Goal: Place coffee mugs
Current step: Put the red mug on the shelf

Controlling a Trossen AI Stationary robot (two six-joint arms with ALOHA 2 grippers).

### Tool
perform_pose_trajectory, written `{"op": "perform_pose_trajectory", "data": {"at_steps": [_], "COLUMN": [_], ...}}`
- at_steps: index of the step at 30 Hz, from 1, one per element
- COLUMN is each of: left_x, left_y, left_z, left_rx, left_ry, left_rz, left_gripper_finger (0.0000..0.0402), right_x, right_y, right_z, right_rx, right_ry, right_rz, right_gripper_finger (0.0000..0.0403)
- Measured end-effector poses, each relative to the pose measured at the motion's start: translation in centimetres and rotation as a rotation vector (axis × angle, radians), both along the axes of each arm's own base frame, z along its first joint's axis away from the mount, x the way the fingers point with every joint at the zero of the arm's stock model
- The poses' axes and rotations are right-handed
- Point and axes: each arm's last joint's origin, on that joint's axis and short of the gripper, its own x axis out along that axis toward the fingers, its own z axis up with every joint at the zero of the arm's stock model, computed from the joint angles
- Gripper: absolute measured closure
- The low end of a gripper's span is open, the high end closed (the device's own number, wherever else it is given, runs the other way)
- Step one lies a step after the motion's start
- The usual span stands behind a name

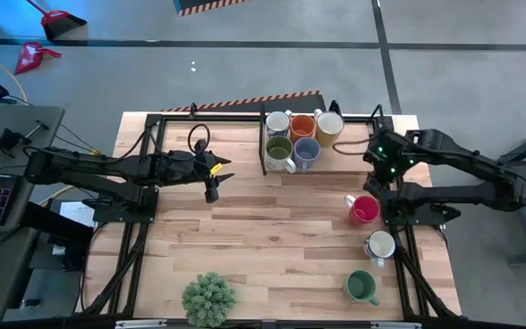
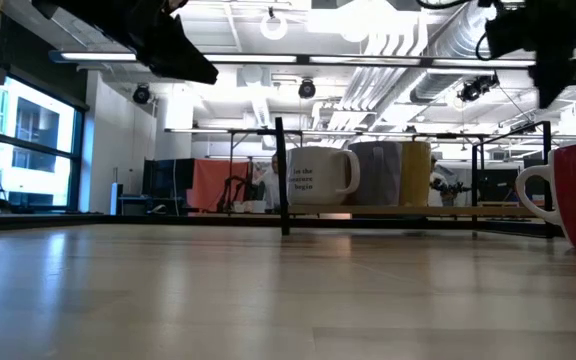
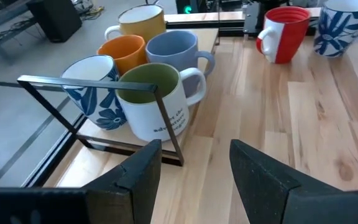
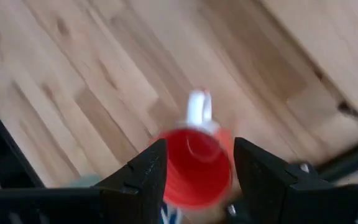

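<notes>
Five coffee mugs stand together on a black-framed stand (image 1: 265, 146) at the table's far edge: blue-flowered white (image 1: 278, 122), orange (image 1: 302, 126), cream (image 1: 329, 126), olive-lined white (image 3: 156, 102) and blue-grey (image 3: 173, 53). Three more stand on their bases on the table at the right: magenta-red (image 1: 363, 209), blue-patterned white (image 1: 381, 245) and dark green (image 1: 362, 287). My right gripper (image 4: 199, 149) hangs open above the magenta-red mug (image 4: 194, 168), pointing steeply down, one finger on either side and apart from it. My left gripper (image 3: 194, 152) is open in the air left of the stand, pointing at it.
A bushy potted plant (image 1: 209, 299) stands at the near edge, left of centre. Black frame rails (image 1: 135, 256) run along the table's left and right sides. Bare wood (image 1: 272, 228) lies between the stand and the plant.
</notes>
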Motion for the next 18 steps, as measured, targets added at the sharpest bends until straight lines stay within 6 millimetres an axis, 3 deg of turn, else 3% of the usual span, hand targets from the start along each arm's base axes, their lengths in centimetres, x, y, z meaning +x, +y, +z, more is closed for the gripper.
{"op": "perform_pose_trajectory", "data": {"at_steps": [6, 14, 18], "left_x": [0.0, 0.0, 0.0], "left_y": [0.0, 0.1, 0.1], "left_z": [0.0, 0.1, 0.1], "left_rx": [0.006, 0.022, 0.022], "left_ry": [0.0, -0.004, -0.007], "left_rz": [0.012, 0.048, 0.05], "left_gripper_finger": [0.0222, 0.0222, 0.0222], "right_x": [-0.4, 0.5, 1.0], "right_y": [1.3, 2.3, 2.8], "right_z": [-0.6, -1.0, -2.7], "right_rx": [0.008, -0.162, -0.191], "right_ry": [0.094, 0.16, 0.213], "right_rz": [0.075, 0.12, 0.122], "right_gripper_finger": [0.024, 0.024, 0.024]}}
